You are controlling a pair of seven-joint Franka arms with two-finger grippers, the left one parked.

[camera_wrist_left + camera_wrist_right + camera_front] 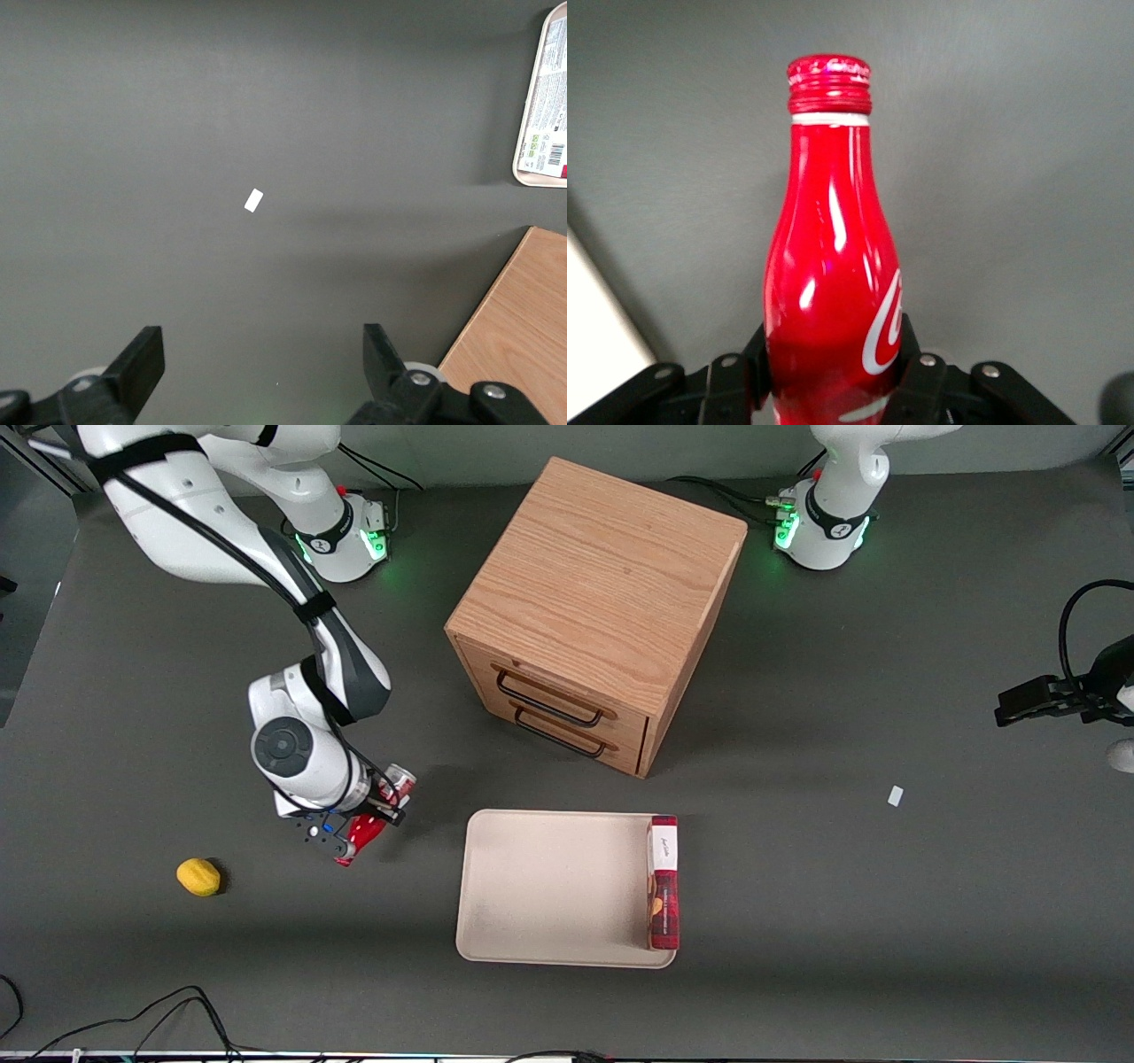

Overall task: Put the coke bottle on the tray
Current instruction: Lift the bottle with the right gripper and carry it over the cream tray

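Pinched between the jaws of the gripper [370, 825] is the bottle [383, 808], held at its lower body just beside the tray [549, 886], toward the working arm's end of the table. From the front, the gripper covers only the middle of the bottle; its silvery base and a red stretch show, and whether it touches the table cannot be told. At the wrist camera the bottle [830, 274] fills the middle, red cap outward, with the fingers [921, 381] against its sides; its base is cut off. White script runs down the body, but only the first curling letter shows, so the word cannot be read. A pale edge of the tray [594, 319] shows beside it.

On the tray, along the rim toward the parked arm, lies a red-and-white box [664, 881]; small lettering on its white end is too small to read. Its side facing the parked arm carries fine print and a barcode, illegible. A drawer cabinet [595, 611] stands farther from the camera than the tray. Nearer the working arm's end lies a yellow lump [198, 876], its kind unclear. A white scrap [895, 795] lies toward the parked arm.
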